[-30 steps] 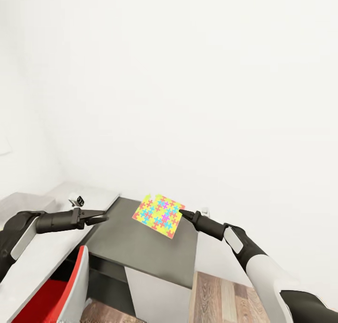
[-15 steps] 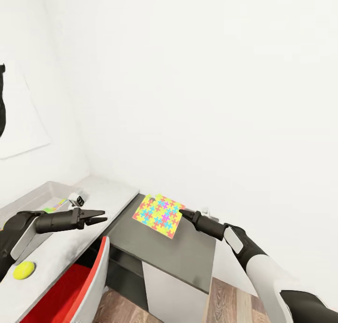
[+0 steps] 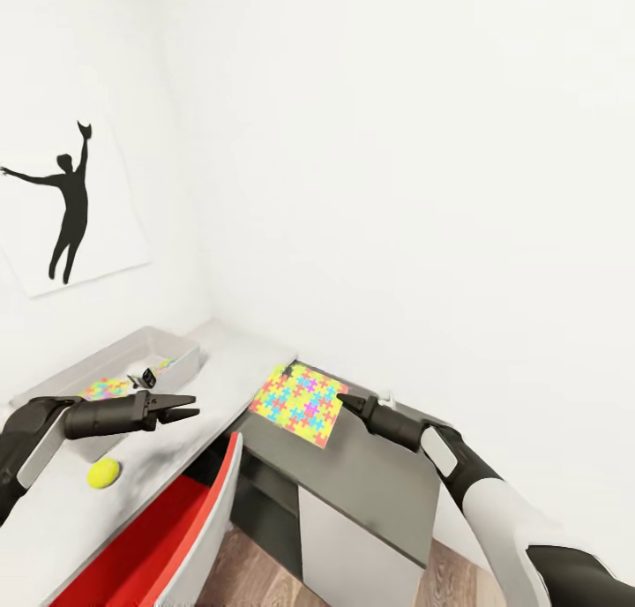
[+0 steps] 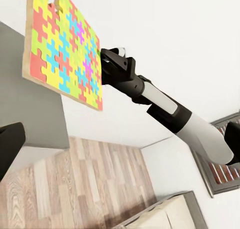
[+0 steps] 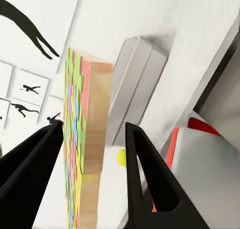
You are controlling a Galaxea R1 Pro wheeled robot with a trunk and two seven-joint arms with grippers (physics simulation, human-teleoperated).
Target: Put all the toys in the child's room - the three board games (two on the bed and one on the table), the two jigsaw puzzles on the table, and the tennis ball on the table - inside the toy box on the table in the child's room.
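My right gripper (image 3: 340, 401) is shut on the edge of a colourful jigsaw puzzle (image 3: 298, 404), holding it in the air over the dark grey cabinet (image 3: 379, 479). In the right wrist view the puzzle (image 5: 85, 154) stands edge-on between the two black fingers (image 5: 142, 169). The grey toy box (image 3: 172, 353) sits on the white table (image 3: 62, 510) at the left, with another colourful puzzle (image 3: 104, 386) inside it. A yellow-green tennis ball (image 3: 103, 474) lies on the table in front of the box. My left gripper (image 3: 189, 406) hangs open and empty beside the box.
A red chair (image 3: 172, 536) stands pushed against the table's near edge. A poster of a black silhouette figure (image 3: 70, 206) hangs on the left wall. Wooden floor (image 3: 265, 572) shows below, and a white wall rises close behind the cabinet.
The whole view has swung left, bringing the toy box, tennis ball and poster into sight. Both arms keep the same pose, with the puzzle still in the right gripper.
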